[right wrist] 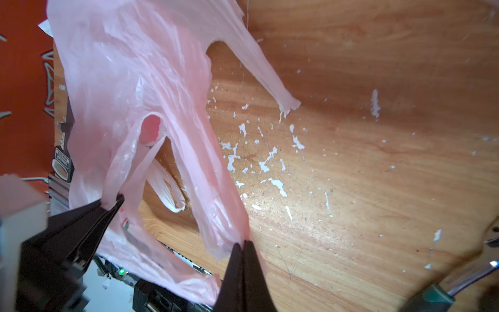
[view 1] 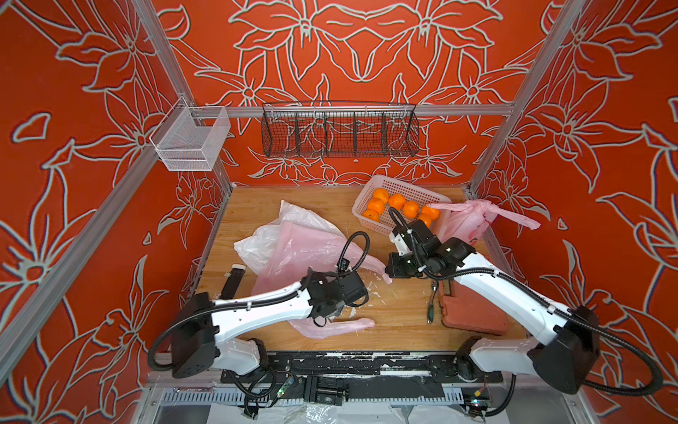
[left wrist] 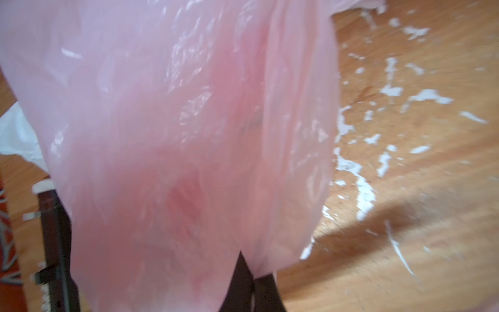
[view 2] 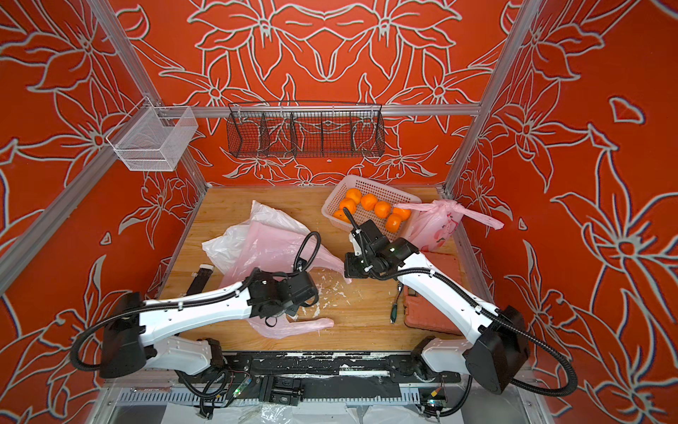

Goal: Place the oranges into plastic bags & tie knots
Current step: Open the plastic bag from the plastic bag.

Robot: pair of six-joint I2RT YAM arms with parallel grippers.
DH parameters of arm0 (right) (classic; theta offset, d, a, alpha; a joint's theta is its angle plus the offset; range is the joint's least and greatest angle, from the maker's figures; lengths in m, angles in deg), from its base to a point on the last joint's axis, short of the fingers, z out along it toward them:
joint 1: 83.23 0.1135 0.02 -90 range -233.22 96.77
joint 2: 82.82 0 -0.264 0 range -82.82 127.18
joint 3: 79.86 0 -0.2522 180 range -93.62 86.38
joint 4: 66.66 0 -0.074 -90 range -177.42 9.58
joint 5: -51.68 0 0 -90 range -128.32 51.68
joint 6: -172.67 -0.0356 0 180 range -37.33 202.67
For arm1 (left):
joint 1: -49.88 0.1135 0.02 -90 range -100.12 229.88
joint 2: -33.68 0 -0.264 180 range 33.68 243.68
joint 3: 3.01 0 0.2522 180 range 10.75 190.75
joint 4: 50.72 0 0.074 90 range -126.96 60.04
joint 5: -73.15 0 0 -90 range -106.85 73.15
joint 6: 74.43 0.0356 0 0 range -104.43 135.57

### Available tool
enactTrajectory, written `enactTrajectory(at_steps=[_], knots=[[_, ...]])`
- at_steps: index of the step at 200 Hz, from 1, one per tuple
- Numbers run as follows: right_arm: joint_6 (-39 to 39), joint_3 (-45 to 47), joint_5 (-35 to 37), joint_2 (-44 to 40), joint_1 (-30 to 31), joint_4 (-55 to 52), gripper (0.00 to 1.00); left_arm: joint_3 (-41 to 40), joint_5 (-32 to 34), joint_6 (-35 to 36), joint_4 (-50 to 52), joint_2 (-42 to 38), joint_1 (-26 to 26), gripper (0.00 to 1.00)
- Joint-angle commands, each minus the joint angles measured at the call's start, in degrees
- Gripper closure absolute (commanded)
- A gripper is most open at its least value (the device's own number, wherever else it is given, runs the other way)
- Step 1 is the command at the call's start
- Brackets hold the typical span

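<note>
pink bag (right wrist: 129, 89) clamped in left end effector (left wrist: 252, 275), right end effector (right wrist: 244, 244); small label (right wrist: 62, 158) text apparently unreadable.

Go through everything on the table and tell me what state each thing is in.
left gripper: shut on loose pink bag
right gripper: shut on loose pink bag
loose pink bag: untied, pinched by both grippers
knotted pink bag: tied shut
white bag: untied, lying flat
oranges: loose in white basket
red case: closed

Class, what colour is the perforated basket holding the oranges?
White; the basket shows best in a top view.
</note>
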State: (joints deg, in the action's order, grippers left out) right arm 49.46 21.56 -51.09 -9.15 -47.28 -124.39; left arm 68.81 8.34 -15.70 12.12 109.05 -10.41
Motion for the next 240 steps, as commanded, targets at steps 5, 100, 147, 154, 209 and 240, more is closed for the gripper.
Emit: enactTrajectory(at_steps=[5, 100, 147, 154, 209, 240], knots=[[5.0, -5.0, 4.4, -3.8, -0.3, 0.1, 0.68, 0.7, -13.1, 4.1, -5.1, -6.3, 4.6, 1.0], [3.1, 1.2, 24.0, -27.0, -0.4, 8.1, 0.02, 13.7, -43.7, 5.4, -14.0, -9.8, 22.3, 1.0], [0.6, 0.8, 33.6, -28.9, -3.7, 0.1, 0.16, 20.8, -51.7, 3.6, -16.1, -6.6, 22.6, 1.0], [1.3, 0.6, 30.9, -28.2, -4.0, 0.4, 0.19, 20.6, -51.3, 3.8, -16.1, -6.6, 22.6, 1.0], [-2.3, 3.0, -3.8, -18.8, -4.1, 14.4, 0.23, 13.4, -47.4, 4.4, -16.9, -7.0, 24.7, 1.0], [-9.0, 1.9, -15.6, -12.0, -3.2, 25.4, 0.14, 11.6, -46.9, 4.6, -18.2, -7.6, 24.8, 1.0]])
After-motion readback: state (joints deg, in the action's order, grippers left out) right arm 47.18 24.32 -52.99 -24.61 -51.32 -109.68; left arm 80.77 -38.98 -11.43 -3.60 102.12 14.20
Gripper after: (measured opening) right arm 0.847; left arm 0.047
